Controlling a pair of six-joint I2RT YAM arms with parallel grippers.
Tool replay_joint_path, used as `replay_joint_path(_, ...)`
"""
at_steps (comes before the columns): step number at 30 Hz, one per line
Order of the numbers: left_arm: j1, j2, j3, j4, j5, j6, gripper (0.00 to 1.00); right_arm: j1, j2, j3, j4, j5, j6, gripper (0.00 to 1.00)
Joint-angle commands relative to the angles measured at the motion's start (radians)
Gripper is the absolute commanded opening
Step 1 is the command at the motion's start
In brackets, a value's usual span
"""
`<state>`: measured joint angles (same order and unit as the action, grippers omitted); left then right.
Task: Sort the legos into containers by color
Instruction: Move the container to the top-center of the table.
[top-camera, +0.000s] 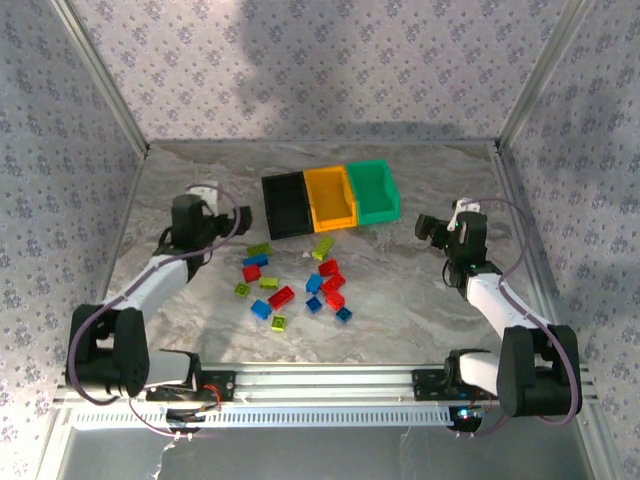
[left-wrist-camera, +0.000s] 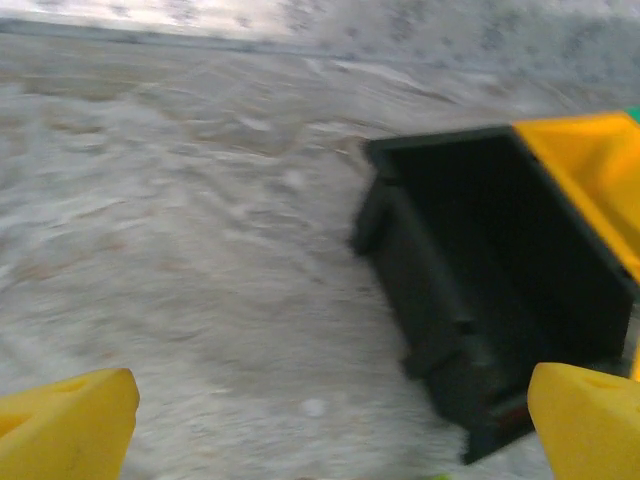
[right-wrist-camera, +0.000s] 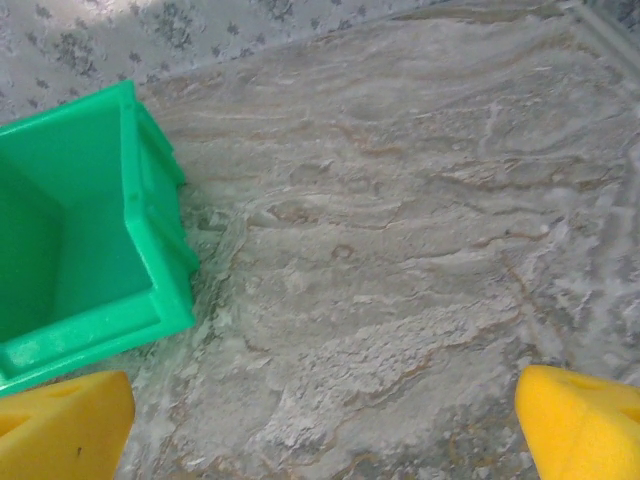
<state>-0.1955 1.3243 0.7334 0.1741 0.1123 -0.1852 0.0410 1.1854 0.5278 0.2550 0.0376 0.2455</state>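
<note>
Red, blue and yellow-green legos litter the worktop short of the left fingers and right fingers, spread wide and empty, flanking the containers. Crowded bricks could mean pinching two colours at once.

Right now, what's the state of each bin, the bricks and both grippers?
Black rectangular plastic bin: upright, open-topped, empty.
Orange-yellow plastic bin: upright, empty.
Green plastic bin: upright, empty.
Small red, blue and yellow-green plastic bricks: loose on the table, unsorted.
Left gripper: open, holding nothing.
Right gripper: open, holding nothing.
</note>
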Motion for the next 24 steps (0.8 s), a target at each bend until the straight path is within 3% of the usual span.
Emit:
replay_joint_path(1, -0.111, 0.119, 0.135, -0.205, -0.041, 0.028, 0.99, 0.03, -0.007, 0.023, -0.02, 0.009, 0.019, 1.0)
replay_joint_path(4, -0.16, 0.262, 0.281, -0.346, -0.11, 0.027, 0.97, 0.051, -0.008, 0.021, -0.019, 0.034, 0.008, 1.0)
replay_joint_path(11, -0.164, 0.507, 0.552, -0.575, -0.247, 0.003, 0.95, 0.071, -0.003, 0.029, -0.024, 0.026, 0.003, 1.0)
replay_joint_path(18, -0.125, 0.576, 0.623, -0.638, -0.341, 0.015, 0.97, 0.077, 0.013, 0.038, -0.022, 0.014, 0.002, 1.0)
replay_joint_path(24, -0.052, 0.567, 0.618, -0.618, -0.289, -0.008, 0.97, 0.08, 0.038, 0.048, -0.017, 0.007, -0.003, 1.0)
